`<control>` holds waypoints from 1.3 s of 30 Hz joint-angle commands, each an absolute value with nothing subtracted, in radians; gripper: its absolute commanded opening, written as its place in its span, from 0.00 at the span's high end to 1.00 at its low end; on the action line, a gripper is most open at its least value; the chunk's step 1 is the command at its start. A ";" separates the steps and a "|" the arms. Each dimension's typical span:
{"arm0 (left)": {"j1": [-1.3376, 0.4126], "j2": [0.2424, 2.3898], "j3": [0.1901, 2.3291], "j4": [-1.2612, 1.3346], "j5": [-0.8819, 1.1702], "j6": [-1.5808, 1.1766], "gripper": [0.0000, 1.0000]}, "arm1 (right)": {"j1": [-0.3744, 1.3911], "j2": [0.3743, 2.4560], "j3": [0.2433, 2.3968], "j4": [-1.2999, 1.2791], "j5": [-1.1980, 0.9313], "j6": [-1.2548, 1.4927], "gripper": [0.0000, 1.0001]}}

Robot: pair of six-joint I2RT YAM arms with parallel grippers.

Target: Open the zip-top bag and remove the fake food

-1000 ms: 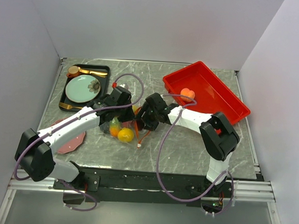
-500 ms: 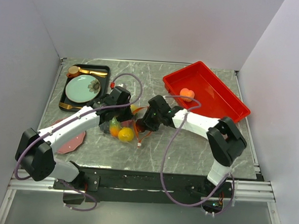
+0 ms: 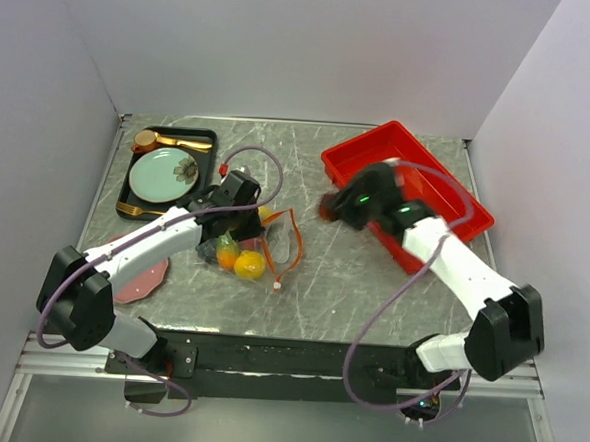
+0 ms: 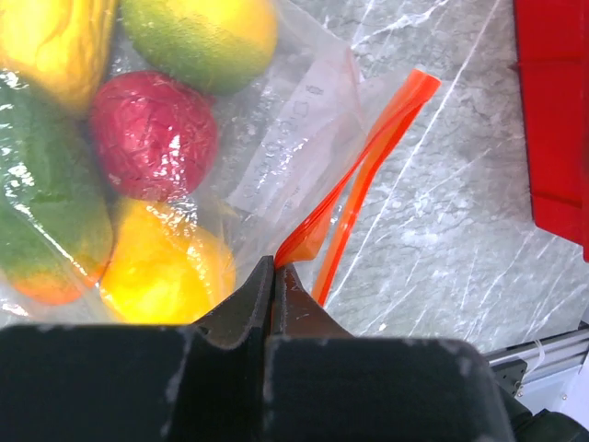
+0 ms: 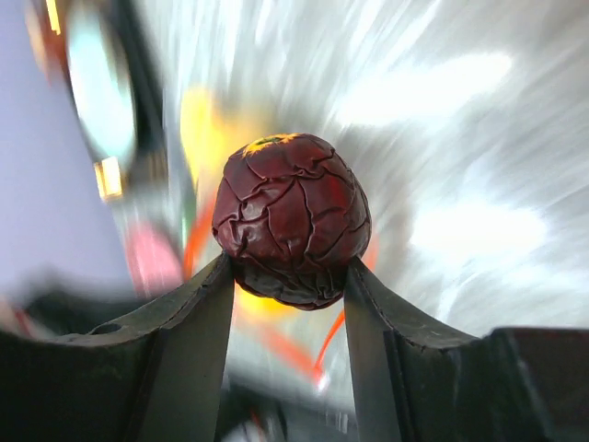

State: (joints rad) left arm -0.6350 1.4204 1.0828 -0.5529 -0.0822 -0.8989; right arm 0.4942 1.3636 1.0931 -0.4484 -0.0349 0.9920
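The right claw (image 5: 290,269) grips a dark red fruit (image 5: 293,212) at the left corner of the red tray (image 3: 420,149), which lies to its right. The left claw (image 4: 273,281), closed, pinches the bag (image 4: 304,129) by its orange strip (image 4: 373,138).

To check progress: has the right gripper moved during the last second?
Yes. The right gripper, holding a dark purple fruit, swung away from the zip-top bag, rightward to the red tray.

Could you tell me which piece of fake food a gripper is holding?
The dark purple fruit, clamped in the right gripper; the yellow, red and green pieces lie inside the zip-top bag.
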 commanded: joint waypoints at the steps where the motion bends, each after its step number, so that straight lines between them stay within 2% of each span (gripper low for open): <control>1: -0.630 1.414 1.120 -0.509 -0.064 -0.877 0.99 | 0.255 1.354 1.186 -0.570 0.015 0.868 0.82; 6: -0.630 1.414 1.134 -0.503 -0.035 -0.870 0.99 | 0.074 1.433 1.220 -0.595 0.011 0.808 0.80; 11: -0.630 1.414 1.141 -0.489 -0.008 -0.867 0.99 | -0.031 1.529 1.198 -0.568 0.008 0.790 0.67; 12: -0.632 1.414 1.140 -0.488 0.008 -0.867 0.99 | -0.037 1.552 1.197 -0.560 0.008 0.784 0.57; 14: -0.634 1.414 1.138 -0.480 0.021 -0.865 0.99 | -0.054 1.575 1.203 -0.563 0.003 0.767 0.47; 15: -0.635 1.414 1.138 -0.471 0.029 -0.867 0.99 | -0.057 1.591 1.207 -0.572 0.003 0.755 0.33; 19: -0.649 1.414 1.141 -0.457 0.044 -0.873 0.99 | -0.037 1.576 1.253 -0.649 -0.014 0.683 0.14; 21: -0.660 1.419 1.144 -0.451 0.048 -0.877 0.99 | -0.005 1.527 1.269 -0.695 0.056 0.666 0.05; 23: -0.676 1.430 1.157 -0.445 0.048 -0.887 0.99 | 0.031 1.490 1.252 -0.710 0.028 0.667 0.06; 26: -0.707 1.440 1.181 -0.431 0.038 -0.903 0.99 | 0.109 1.384 1.180 -0.678 -0.026 0.706 0.23; 27: -0.715 1.443 1.189 -0.430 0.031 -0.908 0.99 | 0.195 1.340 1.164 -0.663 -0.031 0.721 0.33; 29: -0.735 1.453 1.215 -0.428 0.020 -0.920 0.99 | 0.273 1.316 1.113 -0.637 -0.067 0.790 0.46; 30: -0.741 1.457 1.224 -0.428 0.011 -0.926 0.99 | 0.311 1.304 1.089 -0.583 -0.119 0.817 0.56; 34: -0.782 1.477 1.270 -0.436 0.003 -0.948 0.99 | 0.463 1.339 0.991 -0.424 -0.218 0.949 0.59; 36: -0.796 1.482 1.281 -0.440 -0.032 -0.957 0.99 | 0.488 1.383 0.973 -0.330 -0.271 0.979 0.64; 39: -0.816 1.486 1.279 -0.430 -0.038 -0.966 0.99 | 0.525 1.429 0.959 -0.247 -0.321 1.009 0.65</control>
State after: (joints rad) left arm -0.7921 1.4860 1.2381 -0.4744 -0.0063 -0.9375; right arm 0.4950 1.3827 0.9745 -0.4301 -0.2272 0.9241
